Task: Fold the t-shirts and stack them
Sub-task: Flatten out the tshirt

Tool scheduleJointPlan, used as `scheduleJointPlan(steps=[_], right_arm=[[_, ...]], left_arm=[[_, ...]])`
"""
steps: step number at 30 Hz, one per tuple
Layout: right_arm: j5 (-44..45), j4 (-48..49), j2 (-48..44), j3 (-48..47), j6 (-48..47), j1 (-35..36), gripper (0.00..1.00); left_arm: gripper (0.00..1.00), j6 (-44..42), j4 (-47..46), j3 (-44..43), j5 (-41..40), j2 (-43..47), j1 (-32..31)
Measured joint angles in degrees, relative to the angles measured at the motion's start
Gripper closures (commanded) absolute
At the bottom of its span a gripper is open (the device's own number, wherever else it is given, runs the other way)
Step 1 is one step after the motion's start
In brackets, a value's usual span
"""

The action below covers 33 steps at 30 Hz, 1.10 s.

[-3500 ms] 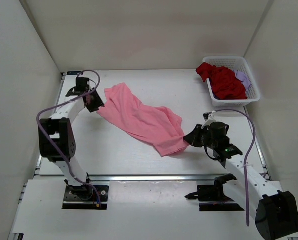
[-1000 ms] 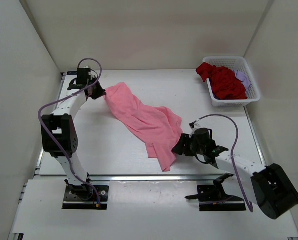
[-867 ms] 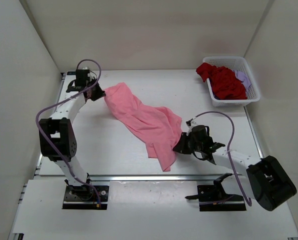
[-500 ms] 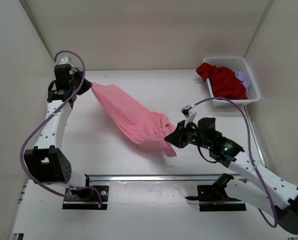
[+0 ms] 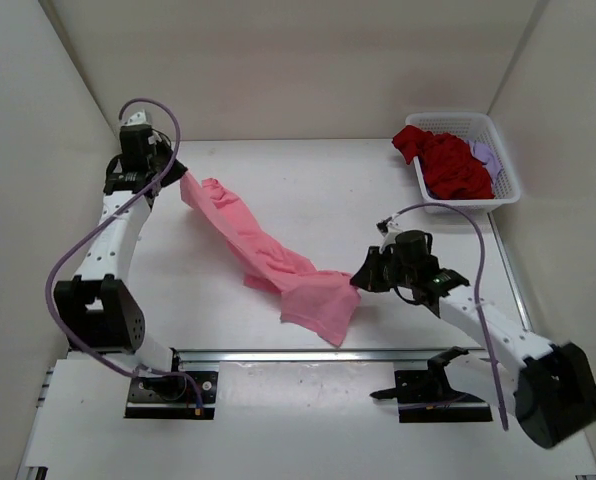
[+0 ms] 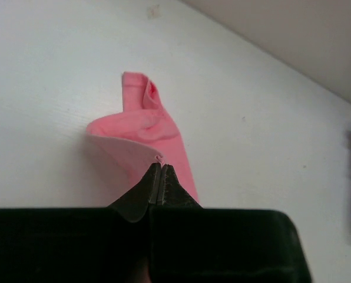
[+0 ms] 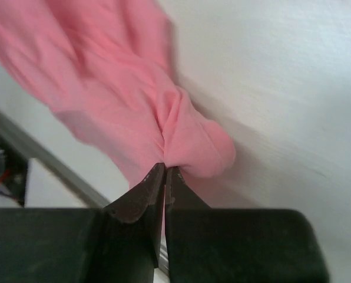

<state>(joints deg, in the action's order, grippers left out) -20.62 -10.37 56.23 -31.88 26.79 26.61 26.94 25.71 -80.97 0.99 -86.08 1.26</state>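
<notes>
The left gripper is seen clamped on an edge of the pink shirt at ten o'clock on the table, while the right gripper is pinched shut on a bunched fold of the same shirt at four o'clock. Between the two, the cloth is strung out as a twisted band running from ten o'clock towards five, with a loose flap spilling towards the six o'clock edge. The red shirt and the lavender shirt are heaped in the basket at two o'clock, the red one draped over its rim, and neither is touched. The step in hand is judged to be the spreading of the first shirt, not its folding: no flat panel has been laid out and nothing is stacked. What is called for next, it is thought, is for the twist to be pulled out and the cloth lowered flat at the table's middle; a regrasp at true corners may be needed, since the right hold at least is taken on gathered cloth
</notes>
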Motion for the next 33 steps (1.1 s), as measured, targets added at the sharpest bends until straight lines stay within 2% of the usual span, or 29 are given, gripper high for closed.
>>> scheduleJointPlan(steps=[3, 5, 9, 12, 15, 17, 19, 21, 23, 26, 30, 33], right_arm=[[0.50, 0.63, 9.79, 0.74, -0.02, -3.17, 0.99], [0.76, 1.22, 15.10, -1.31, -0.09, -4.87, 0.95], [0.87, 4.42, 25.22, -9.97, 0.39, -9.22, 0.65], [1.97, 7.13, 25.51, -11.93, 0.35, -11.17, 0.51], [5.31, 5.29, 19.78, -11.47, -0.39, -10.25, 0.52], [7.26, 4.83, 14.34, -9.86, -0.96, -7.69, 0.63], [7.80, 4.79, 8.09, -5.90, -0.59, -3.78, 0.84], [8.02, 4.57, 3.04, -0.07, 0.83, 0.37, 0.87], [8.81, 2.56, -0.11, 6.08, 3.19, 4.76, 0.83], [9.77, -1.20, -1.33, 12.35, 5.97, 8.70, 0.67], [10.38, -1.18, -1.95, 14.14, 8.48, 10.99, 0.59], [10.78, -0.55, -1.77, 14.23, 9.60, 12.87, 0.58]], left_arm=[[1.00, -0.13, -0.02, 0.79, -0.20, -5.14, -0.26], [1.00, -0.17, 0.13, 0.37, -0.68, -9.01, -0.59], [1.00, -0.44, 1.49, -3.06, -1.75, -16.20, -1.84], [1.00, -0.57, 2.25, -6.47, -1.90, -20.00, -2.54], [1.00, -0.52, 2.34, -8.13, -1.90, -21.20, -2.84], [1.00, -0.48, 1.84, -7.93, -1.92, -21.05, -2.95], [1.00, -0.31, 0.48, -6.12, -1.99, -20.13, -3.06], [1.00, 0.20, -1.25, -2.23, -1.86, -18.05, -2.93], [1.00, 0.57, -1.55, 1.60, -1.81, -15.85, -2.75], [1.00, 0.96, -1.55, 4.79, -1.88, -13.29, -2.86], [1.00, 1.16, -2.21, 7.69, -1.86, -8.83, -3.78], [1.00, 1.25, -2.47, 9.35, -1.70, -5.27, -4.42]])
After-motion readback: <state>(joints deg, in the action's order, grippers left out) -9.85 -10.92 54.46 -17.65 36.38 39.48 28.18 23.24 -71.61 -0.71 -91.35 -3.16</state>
